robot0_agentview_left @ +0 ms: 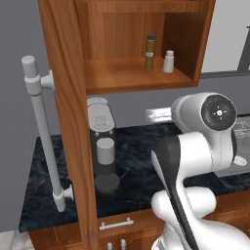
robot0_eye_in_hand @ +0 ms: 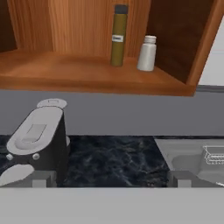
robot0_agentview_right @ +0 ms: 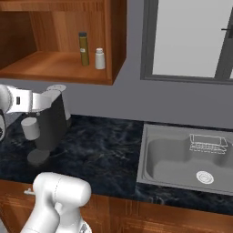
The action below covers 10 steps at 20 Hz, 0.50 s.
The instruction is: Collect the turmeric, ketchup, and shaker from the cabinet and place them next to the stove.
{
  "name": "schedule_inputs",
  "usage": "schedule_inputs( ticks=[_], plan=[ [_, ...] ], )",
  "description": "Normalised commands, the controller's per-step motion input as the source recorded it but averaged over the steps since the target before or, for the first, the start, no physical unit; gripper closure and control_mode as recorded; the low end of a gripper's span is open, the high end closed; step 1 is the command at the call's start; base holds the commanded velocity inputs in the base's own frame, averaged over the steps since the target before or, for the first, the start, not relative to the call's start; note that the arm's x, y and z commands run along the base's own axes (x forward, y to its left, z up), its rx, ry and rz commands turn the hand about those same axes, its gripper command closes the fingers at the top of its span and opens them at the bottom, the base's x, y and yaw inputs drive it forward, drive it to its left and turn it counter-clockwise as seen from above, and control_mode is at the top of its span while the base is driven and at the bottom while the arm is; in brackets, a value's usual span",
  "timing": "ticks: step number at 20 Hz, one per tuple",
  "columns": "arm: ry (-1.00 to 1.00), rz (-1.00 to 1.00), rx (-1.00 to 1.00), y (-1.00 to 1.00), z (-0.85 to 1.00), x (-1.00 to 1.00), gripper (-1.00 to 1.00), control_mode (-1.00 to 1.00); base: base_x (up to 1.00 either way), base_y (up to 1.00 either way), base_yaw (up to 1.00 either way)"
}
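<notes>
Up on the cabinet [robot0_eye_in_hand: 87, 72] shelf we see an olive bottle [robot0_eye_in_hand: 118, 37], its pale label unreadable, beside a white shaker [robot0_eye_in_hand: 147, 53]; our gripper [robot0_eye_in_hand: 109, 178] stands spread wide.

Olive turmeric bottle [robot0_eye_in_hand: 118, 36] & white shaker [robot0_eye_in_hand: 147, 53] upright in open cabinet [robot0_eye_in_hand: 87, 74].

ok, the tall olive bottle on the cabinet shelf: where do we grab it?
Grip the tall olive bottle mid-body, coming level from the cabinet's open front. It stands upright, a slim cylinder, so open jaws should straddle it side to side. The white shaker stands close beside it, so keep the jaw on that side clear.
</notes>
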Motion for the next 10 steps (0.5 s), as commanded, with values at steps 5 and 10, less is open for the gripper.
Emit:
schedule_inputs(
  ticks=[5,10],
  plan=[
    [-0.2,0.0,0.02,-0.01,0.41,0.15,-1.0,-1.0,0.0,0.0,0.0],
    [-0.12,0.0,0.0,0.03,0.35,0.03,-1.0,-1.0,0.0,0.0,0.0]
  ],
)
